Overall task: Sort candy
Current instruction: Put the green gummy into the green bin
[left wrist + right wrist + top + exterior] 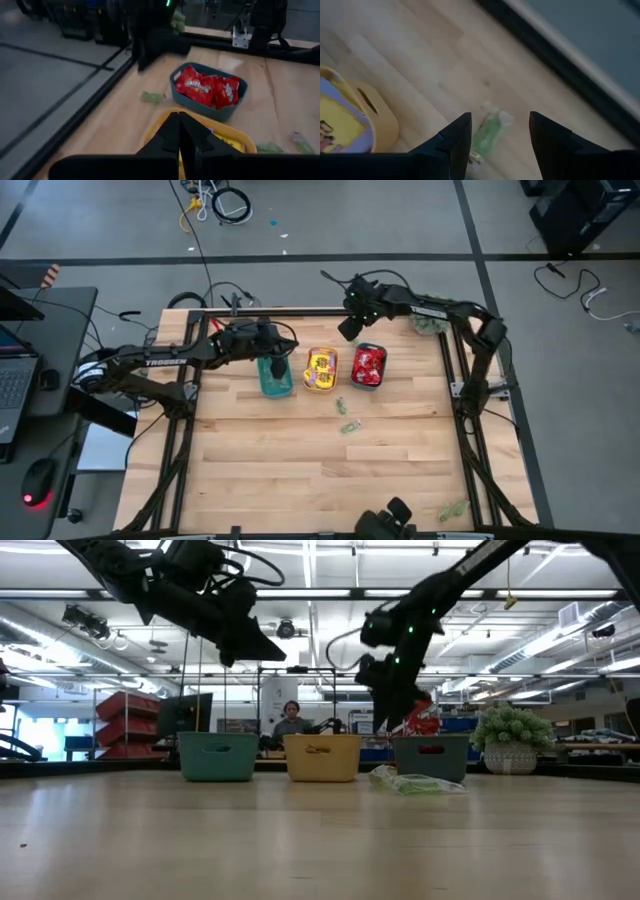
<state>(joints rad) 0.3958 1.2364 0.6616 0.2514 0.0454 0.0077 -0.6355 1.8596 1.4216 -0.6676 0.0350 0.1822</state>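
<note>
Three small trays stand in a row on the table: a teal tray [275, 377], a yellow tray [321, 370] holding yellow packets, and a blue tray [368, 366] holding red packets [207, 89]. Pale green pieces [348, 425] lie loose on the wood nearer the table's near edge. My left gripper [272, 360] hangs shut above the teal tray; in its wrist view the fingers [179, 131] meet with nothing visible between them. My right gripper [499, 131] is open, hovering over one green piece [489, 132] lying on the table on the far side of the yellow tray [350, 125]. Its fingertips are above the piece without touching it.
A fuzzy green plant [430, 326] sits near the table's far right corner, and pale green pieces lie near the near right edge. A black frame rail [555, 65] runs along the far edge close to the right gripper. Bare wood fills the near half of the table.
</note>
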